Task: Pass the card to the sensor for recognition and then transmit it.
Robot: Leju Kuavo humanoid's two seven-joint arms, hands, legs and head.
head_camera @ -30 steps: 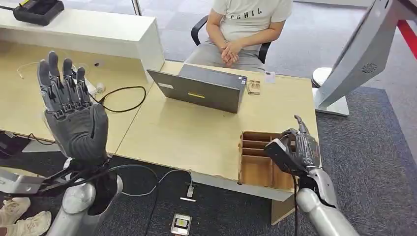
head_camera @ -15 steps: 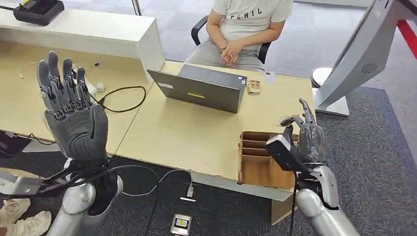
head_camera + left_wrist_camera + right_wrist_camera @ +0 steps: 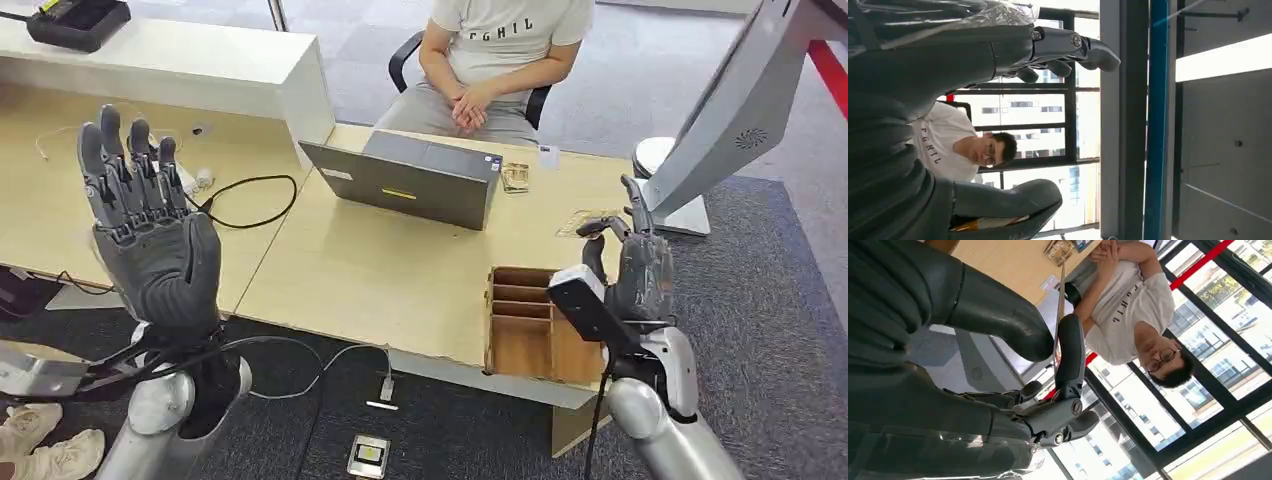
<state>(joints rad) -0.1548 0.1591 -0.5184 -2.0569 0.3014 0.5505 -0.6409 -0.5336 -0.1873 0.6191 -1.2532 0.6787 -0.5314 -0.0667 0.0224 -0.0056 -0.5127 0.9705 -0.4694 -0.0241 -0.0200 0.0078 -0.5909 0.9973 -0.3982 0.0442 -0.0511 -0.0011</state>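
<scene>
Right hand (image 3: 632, 262) is up above the counter (image 3: 400, 280), lifted over the wooden divided box (image 3: 525, 320) at the near edge, and it has the card (image 3: 590, 220) pinched between thumb and a finger. In the head view the card is a thin, see-through sheet at the fingertips, hard to make out; the right wrist view shows it edge-on as a narrow sliver (image 3: 1058, 325) clamped between the thick thumb and a darker finger.

Now the relation that matters: the white display stand (image 3: 720, 120) rises just beyond and to the right of that hand, its sloped panel leaning away from the counter's right edge. The card's long axis runs sideways, out to the left of the fingertips (away from the stand, as best I can judge). So the right arm is plainly the nearer one; a short reach outward should bring the card toward the seated person.

Left hand (image 3: 150, 230) is well apart on the other side, raised palm-forward, fingers straight and spread, holding nothing. A person (image 3: 500, 60) sits behind the laptop (image 3: 410, 180), hands clasped, the likely receiver afterwards.
</scene>
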